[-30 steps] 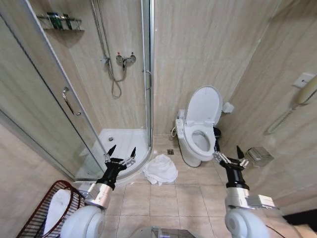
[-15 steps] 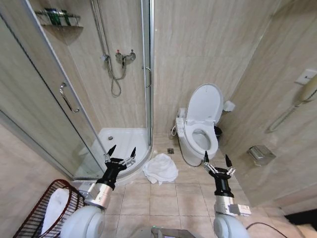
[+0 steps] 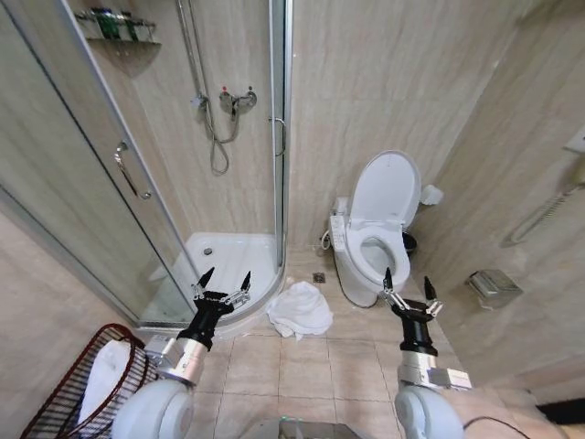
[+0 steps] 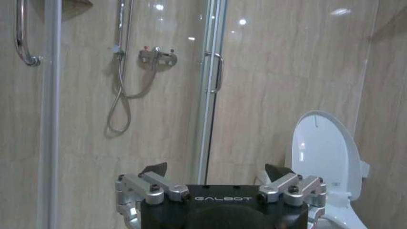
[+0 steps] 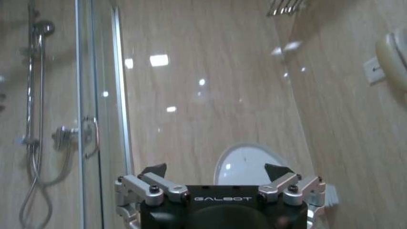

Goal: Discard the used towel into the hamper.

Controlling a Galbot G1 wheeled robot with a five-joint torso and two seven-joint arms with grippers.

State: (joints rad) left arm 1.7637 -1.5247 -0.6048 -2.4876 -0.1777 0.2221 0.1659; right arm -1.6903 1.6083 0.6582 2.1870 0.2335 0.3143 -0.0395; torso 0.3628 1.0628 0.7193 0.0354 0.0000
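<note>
Since the earlier frames the right gripper (image 3: pixel 404 283) has been lowered slightly beside the toilet; jaws are spread and empty. The dark red-brown wire hamper (image 3: pixel 55 389) is seen far left. The left gripper (image 3: pixel 223 280) is held with jaws spread. The crumpled white cloth towel (image 3: pixel 300 311) lies on the floor tiles between the grippers; judged soft and light, best pinched at a raised fold. No long axis is discernible.

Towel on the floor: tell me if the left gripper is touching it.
Apart. The head view shows the left gripper open, raised over the shower edge, with bare floor tile between it and the white towel.
</note>
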